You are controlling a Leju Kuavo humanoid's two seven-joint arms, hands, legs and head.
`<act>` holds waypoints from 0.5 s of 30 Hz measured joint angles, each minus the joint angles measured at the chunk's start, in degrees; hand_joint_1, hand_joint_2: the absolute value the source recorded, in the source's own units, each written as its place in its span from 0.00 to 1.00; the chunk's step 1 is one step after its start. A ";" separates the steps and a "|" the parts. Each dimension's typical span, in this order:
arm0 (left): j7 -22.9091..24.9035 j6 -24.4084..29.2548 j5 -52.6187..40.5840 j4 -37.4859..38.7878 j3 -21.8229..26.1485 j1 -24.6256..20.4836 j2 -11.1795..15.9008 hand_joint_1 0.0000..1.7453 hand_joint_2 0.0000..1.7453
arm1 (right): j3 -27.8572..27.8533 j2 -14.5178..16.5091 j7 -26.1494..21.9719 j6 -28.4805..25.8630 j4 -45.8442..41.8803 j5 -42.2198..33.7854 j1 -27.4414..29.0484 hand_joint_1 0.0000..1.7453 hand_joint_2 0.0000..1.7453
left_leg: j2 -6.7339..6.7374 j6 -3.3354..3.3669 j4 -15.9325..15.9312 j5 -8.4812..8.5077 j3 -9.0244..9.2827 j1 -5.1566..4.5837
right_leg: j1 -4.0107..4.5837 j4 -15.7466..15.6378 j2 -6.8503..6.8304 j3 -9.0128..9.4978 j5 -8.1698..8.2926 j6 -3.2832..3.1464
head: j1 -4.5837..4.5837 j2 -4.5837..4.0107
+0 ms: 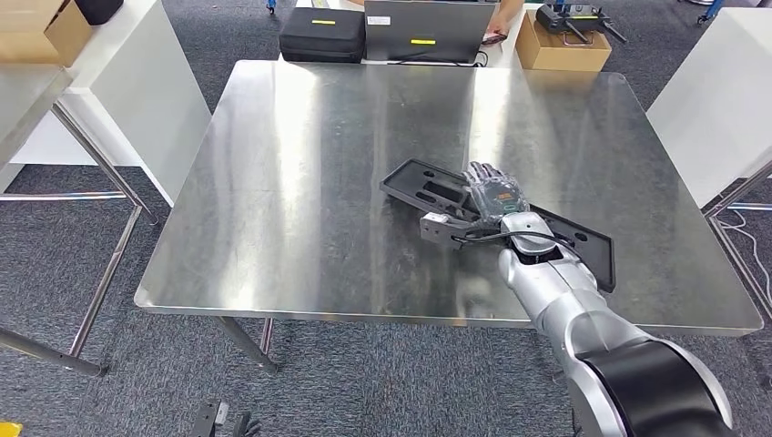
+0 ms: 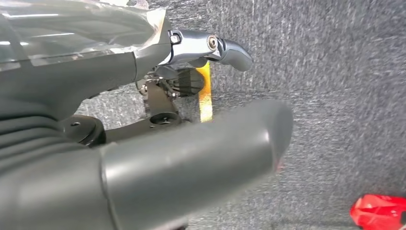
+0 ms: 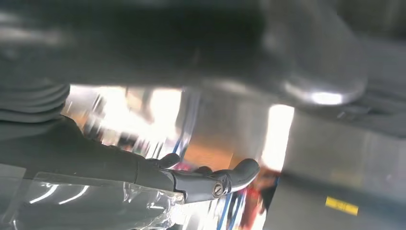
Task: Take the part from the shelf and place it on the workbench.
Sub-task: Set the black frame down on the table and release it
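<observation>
Our right hand (image 1: 494, 194), dark-fingered and wrapped in clear plastic film, reaches out over the workbench at the end of the silver right arm (image 1: 569, 309); it hovers palm down above the long flat black plastic part (image 1: 428, 185), with its fingers pointing out past the part's far edge. The right wrist view is blurred and close: there we see the thumb and a finger (image 3: 239, 173) apart, with the room and the laptop beyond. The part lies flat on the shiny stainless-steel workbench (image 1: 300, 182), running on a slant from the bench's centre towards its near right corner, one end poking out to the left of the hand and the other end (image 1: 592, 255) showing past the wrist. Our left hand (image 2: 143, 158) hangs low over grey carpet (image 2: 335, 72), its thick grey thumb and a metal-jointed finger (image 2: 225, 48) apart, with nothing between them. Beyond the bench's far edge stand a black zipped case (image 1: 322, 35), an open grey laptop with a yellow label (image 1: 423, 29) and an open cardboard box (image 1: 562, 45) with dark gear in it. White cabinets (image 1: 155, 100) flank the bench.
</observation>
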 joint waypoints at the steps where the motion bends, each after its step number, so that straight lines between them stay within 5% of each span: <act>1: 0.22 -0.16 -0.10 0.00 0.02 0.00 0.00 0.00 0.00 | -1.27 0.25 -2.03 1.06 0.00 -1.83 0.04 0.00 0.00 | 0.00 0.00 0.00 0.00 0.00 0.00 | 0.00 0.00 0.00 0.00 0.00 0.00 | -0.01 0.00; 9: 0.21 -0.97 -0.06 0.00 1.24 0.70 -0.05 0.00 0.00 | -8.54 3.30 -18.89 0.61 -5.71 -12.16 2.47 0.00 0.00 | 0.00 0.00 0.00 0.00 0.01 0.07 | 0.08 0.01 -0.02 0.01 -0.02 -0.02 | -0.01 0.00; 15: -2.62 -0.22 -1.16 0.00 2.08 2.03 -0.71 0.00 0.00 | -10.69 4.90 -24.75 -5.88 -39.82 -31.51 21.11 0.00 0.00 | -0.23 -0.06 0.00 -0.09 -0.02 0.11 | 0.10 -0.02 -0.26 0.05 -0.21 0.11 | -0.02 0.00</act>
